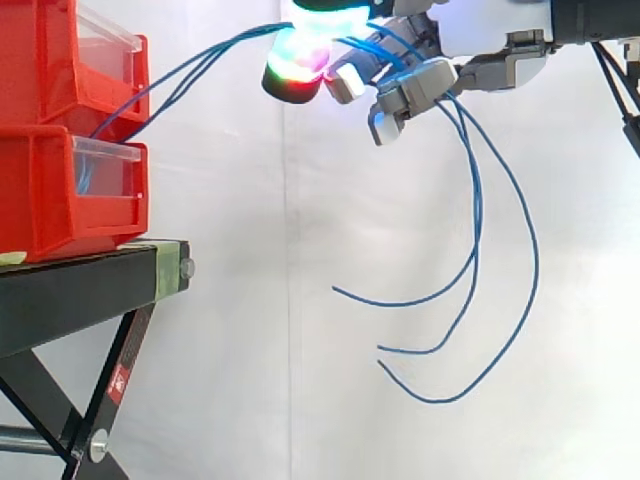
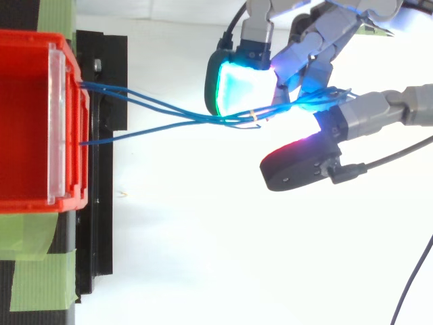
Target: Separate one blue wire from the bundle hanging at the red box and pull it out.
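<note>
Curled fingers of the grey robot hand (image 1: 410,95) clamp several thin blue wires (image 2: 233,119) together; none is singled out, and all run to the red plastic box (image 1: 60,190) beyond its fingertips.

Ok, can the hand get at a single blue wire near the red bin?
Probably not yet: the hand is curled round several blue wires together, away from the red bin. The stretch between them hangs free, with nothing in the way.

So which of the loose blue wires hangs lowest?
The outermost wire, bowing farthest right below the hand; its loop reaches the lowest point.
</note>
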